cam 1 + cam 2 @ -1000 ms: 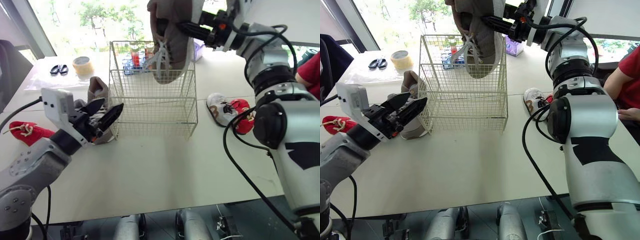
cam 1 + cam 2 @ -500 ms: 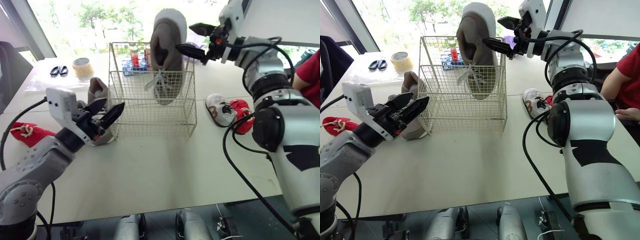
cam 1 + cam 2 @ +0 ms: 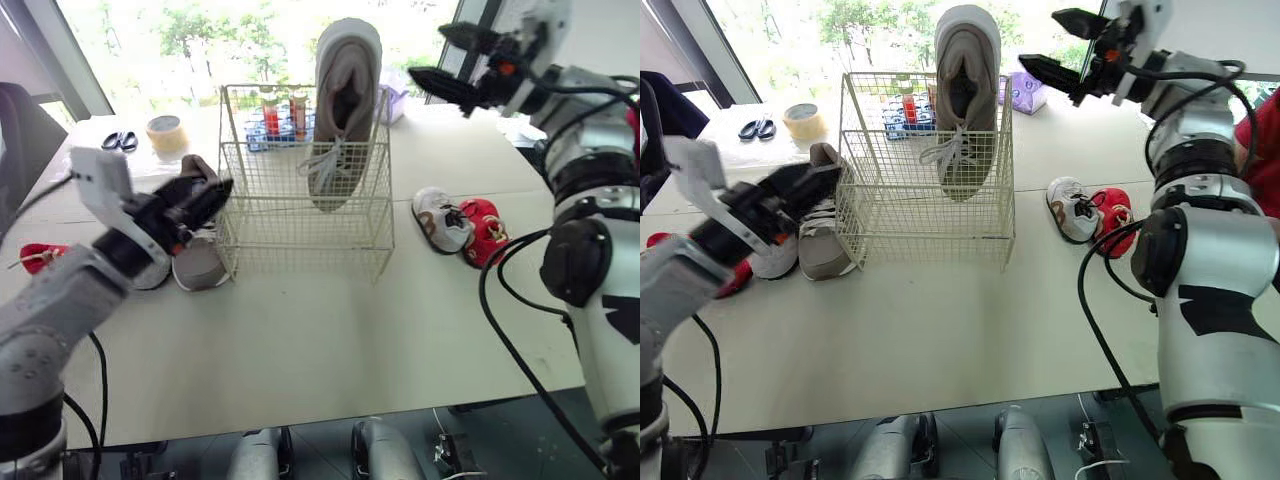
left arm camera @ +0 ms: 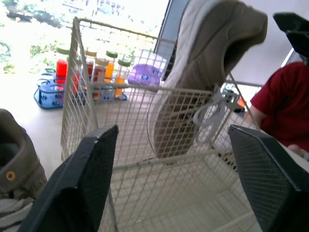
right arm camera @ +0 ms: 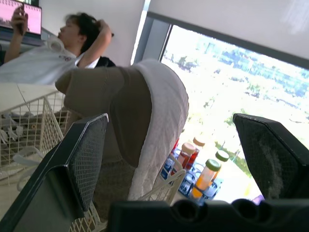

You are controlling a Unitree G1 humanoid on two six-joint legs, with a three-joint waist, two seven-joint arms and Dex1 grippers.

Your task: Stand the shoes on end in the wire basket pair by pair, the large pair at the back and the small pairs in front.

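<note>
A large grey shoe (image 3: 340, 110) stands on end, heel up, in the back right of the wire basket (image 3: 300, 225). My right gripper (image 3: 432, 52) is open in the air to the right of that shoe, apart from it, holding nothing. The shoe's heel (image 5: 140, 111) is also seen in the right wrist view. The other large grey shoe (image 3: 197, 250) lies on the table against the basket's left side. My left gripper (image 3: 208, 197) hangs open just above it. A small white shoe (image 3: 437, 218) and a small red shoe (image 3: 483, 230) lie right of the basket.
Another small red shoe (image 3: 35, 257) and a white shoe (image 3: 775, 258) lie at the left. Behind the basket stands a rack of bottles (image 3: 275, 120); a tape roll (image 3: 165, 130) and scissors (image 3: 118, 140) lie at the back left. A person's red sleeve (image 3: 1270, 110) is at the right edge.
My right gripper lowered the grey shoe into the basket, let go and drew back to the right. My left gripper moved up and closer to the grey shoe beside the basket.
</note>
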